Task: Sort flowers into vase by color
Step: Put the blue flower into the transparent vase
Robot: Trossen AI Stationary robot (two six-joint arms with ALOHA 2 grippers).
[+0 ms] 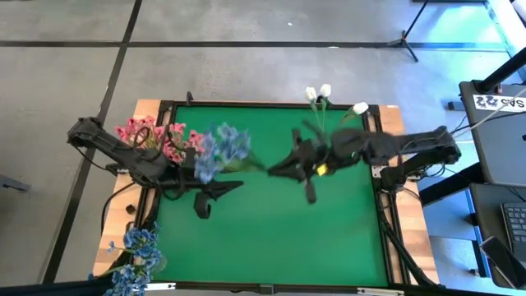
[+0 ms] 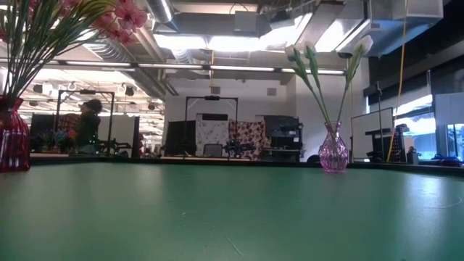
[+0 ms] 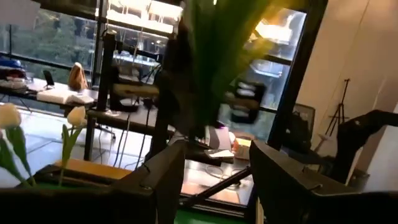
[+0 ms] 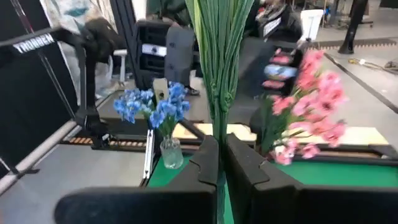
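Green mat [image 1: 271,230], with a wooden border [image 1: 408,238], below the fingers. Tripod [image 1: 408,33] on the grey floor beyond the table. Keyboard [image 1: 514,222] on a side desk. Person [image 2: 88,127] seated far behind the table. Ceiling lights [image 2: 217,41] overhead.

Two dark jointed arms, left arm [image 1: 136,160], right arm [image 1: 394,148], black blocky end effector fingers [image 4: 255,180]

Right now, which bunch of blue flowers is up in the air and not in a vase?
The blue bunch above the mat's left-middle: the right gripper pinches its green stems, with the left gripper close by. The other blue flowers stand in a vase at the table's near-left corner.
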